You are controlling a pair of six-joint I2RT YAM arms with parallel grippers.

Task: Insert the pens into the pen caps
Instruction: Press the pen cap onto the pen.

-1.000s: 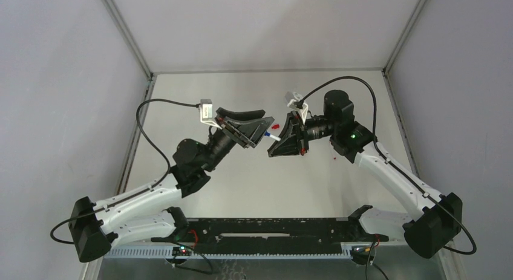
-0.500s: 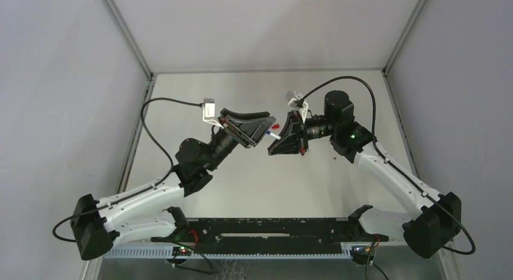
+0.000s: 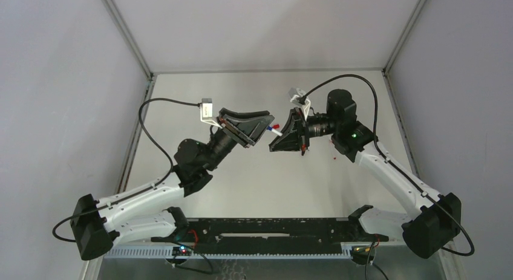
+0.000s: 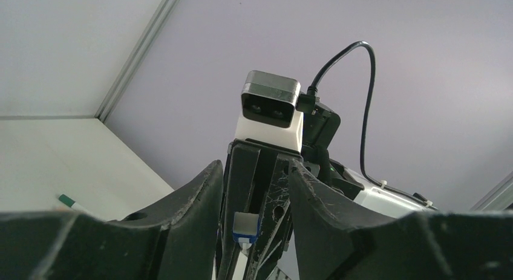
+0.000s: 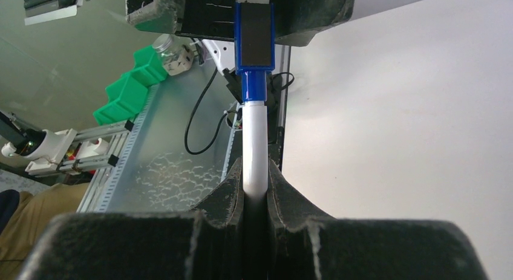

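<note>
Right wrist view: the left pincer (image 3: 265, 129) is closing onto the blue cap (image 5: 254, 35) ahead of the right pincer (image 5: 254, 178), which pinches the pen (image 5: 254, 147); capping seems nearly done.

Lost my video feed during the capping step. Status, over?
Right hand shut on white pen. Left hand around blue cap, grip unclear. Pen tip inside cap. Nothing in the way.

White pen (image 5: 254, 147), blue cap (image 5: 254, 35)
</note>
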